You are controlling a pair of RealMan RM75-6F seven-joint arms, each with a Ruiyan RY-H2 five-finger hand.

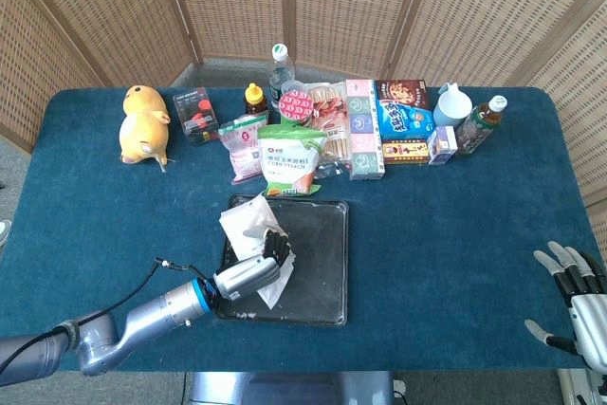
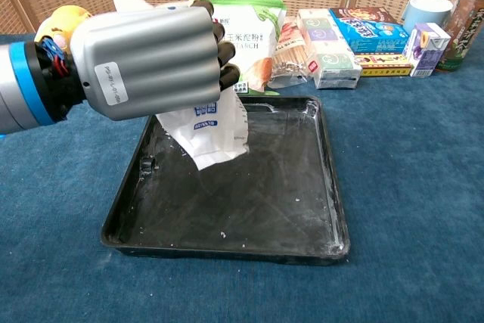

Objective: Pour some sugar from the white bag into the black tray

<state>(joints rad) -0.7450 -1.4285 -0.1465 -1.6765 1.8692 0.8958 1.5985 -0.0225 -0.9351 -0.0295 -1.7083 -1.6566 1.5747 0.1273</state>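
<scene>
The left hand [image 2: 147,62] is gripping the white bag [image 2: 208,126], fingers wrapped around its middle, holding it tipped mouth-down over the left half of the black tray [image 2: 302,217]; this looks like the pouring step, though no falling sugar is showing; next, I judge, a gentle shake or steeper tilt is being called for; the right hand [image 1: 574,291] is hovering empty, fingers spread, above the near right edge of the blue-clothed table [image 1: 455,225]; wicker screens [image 1: 341,7] are standing behind.
</scene>
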